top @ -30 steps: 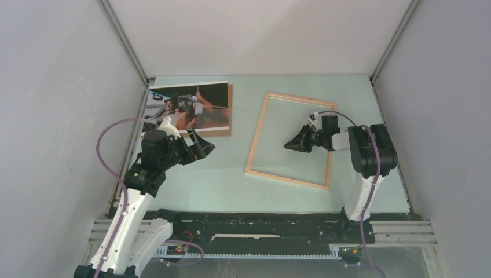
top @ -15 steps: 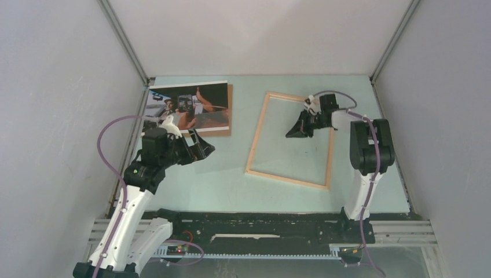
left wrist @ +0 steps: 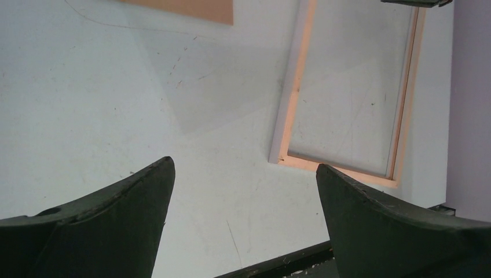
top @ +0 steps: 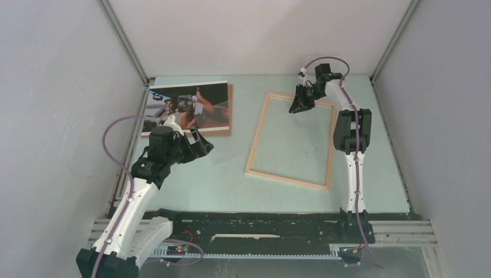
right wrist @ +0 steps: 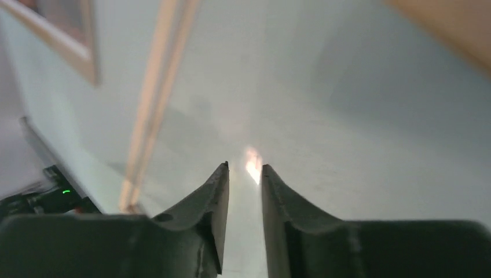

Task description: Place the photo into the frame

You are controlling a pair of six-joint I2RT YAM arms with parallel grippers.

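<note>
The photo (top: 190, 108) lies face up at the far left on a brown backing board (top: 230, 110). The light wooden frame (top: 255, 142) lies flat right of centre; it also shows in the left wrist view (left wrist: 294, 92). My left gripper (top: 200, 147) is open and empty, hovering just in front of the photo's near edge, its jaws wide apart in the left wrist view (left wrist: 243, 168). My right gripper (top: 299, 103) hangs over the frame's far rail. In the right wrist view (right wrist: 244, 167) its jaws stand a narrow gap apart with nothing between them.
Grey walls close in the table on the left, right and back. A faint outline like a clear sheet (left wrist: 191, 87) lies on the table between the board and the frame. The black rail (top: 260, 223) of the arm bases runs along the near edge.
My right arm has stretched away, carrying its gripper from the middle of the frame to the frame's far rail. My left gripper has shifted only slightly.
</note>
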